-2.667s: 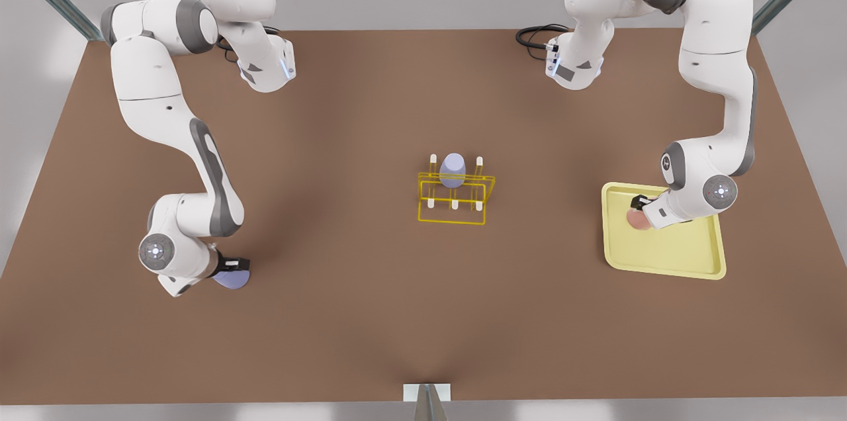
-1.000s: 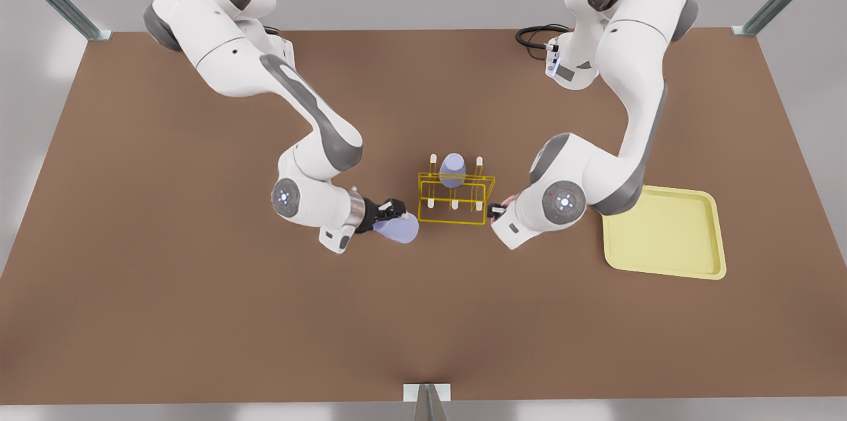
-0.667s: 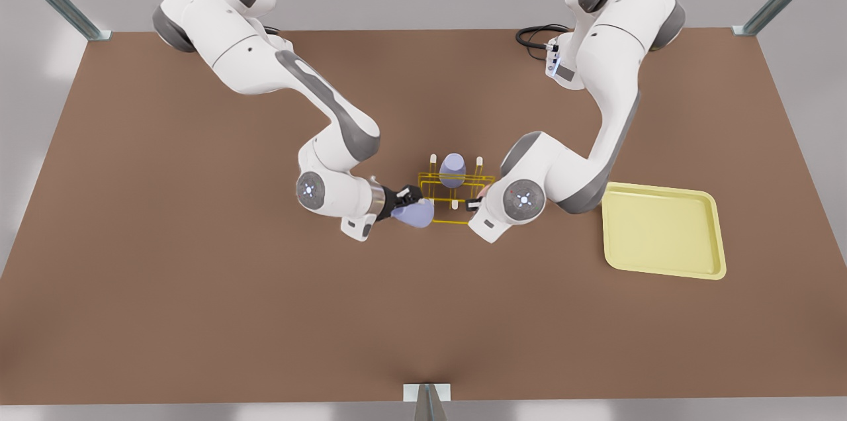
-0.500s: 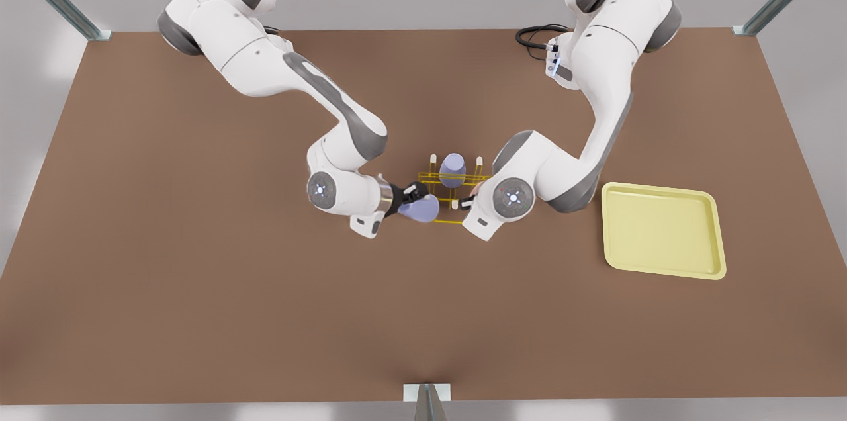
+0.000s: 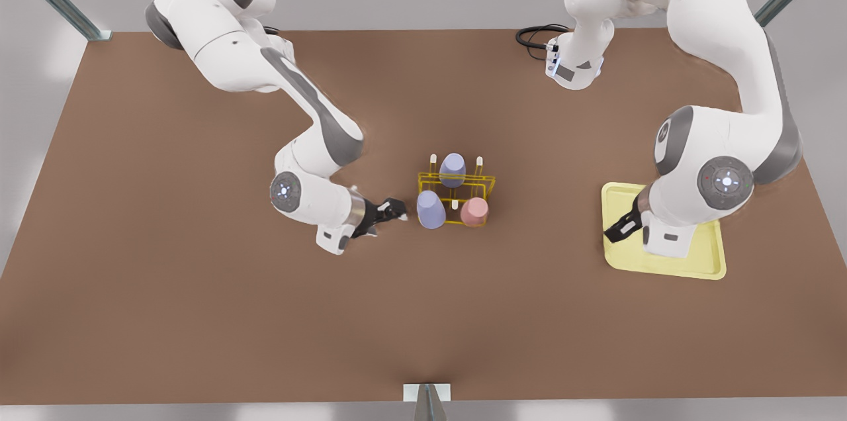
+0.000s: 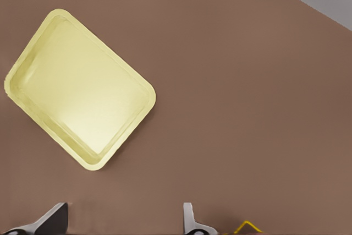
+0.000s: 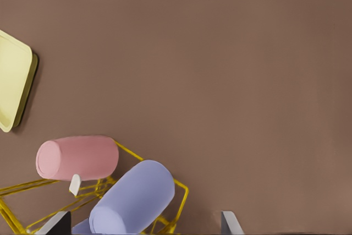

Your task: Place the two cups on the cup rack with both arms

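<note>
Brown tabletop (image 5: 198, 315) bearing the cup rack (image 5: 488, 184), whose near pegs carry the lavender cup (image 5: 430, 209) and pink cup (image 5: 474, 211), apparently released: right gripper (image 5: 394, 211) splayed just beside, left gripper (image 5: 622, 229) splayed over the tray (image 5: 701, 269).

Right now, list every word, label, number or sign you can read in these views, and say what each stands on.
None: no readable text on the cup rack, the lavender cup, the pink cup, the rear lavender cup, the yellow tray or the table.
The lit marks on the arm wrist are dots, not characters.
</note>
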